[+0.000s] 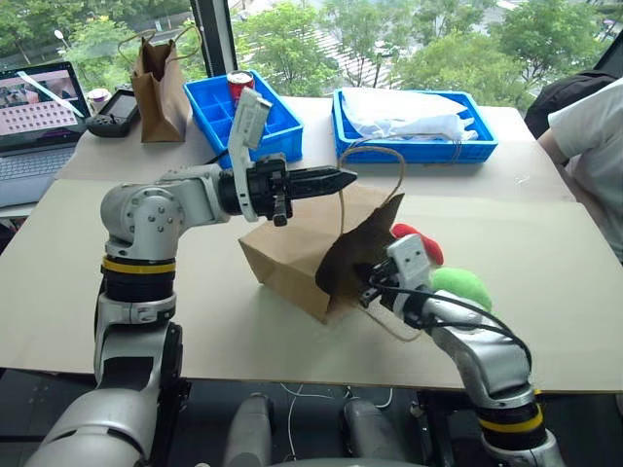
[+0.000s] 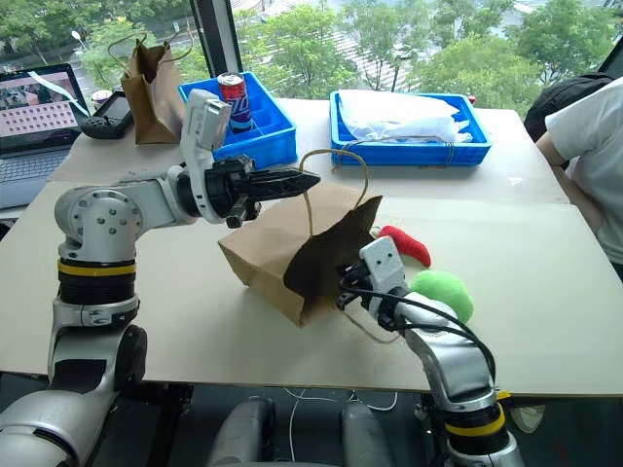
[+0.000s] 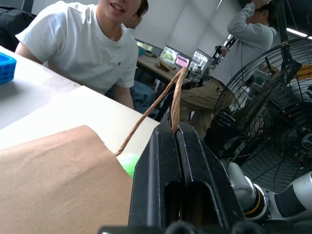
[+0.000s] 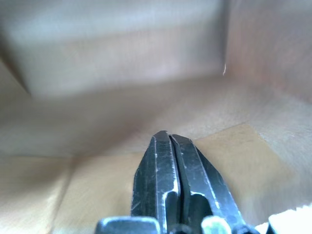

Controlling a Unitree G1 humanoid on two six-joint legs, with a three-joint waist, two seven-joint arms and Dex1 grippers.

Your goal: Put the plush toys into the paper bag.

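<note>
Left gripper (image 1: 343,179) points level with jaws shut tight; right gripper (image 4: 170,138) seems nearly shut.

Both arms: silver-grey metal shells w/ rounded joint housings, screws on the caps, black bands w/ a yellow ring at the elbows. Left gripper (image 1: 343,179): long black tapered fingers, black wrist block, white rectangular camera module on top. Right gripper (image 4: 169,138): black scuffed fingers, white block at wrist, black cables looping along the forearm.
</note>
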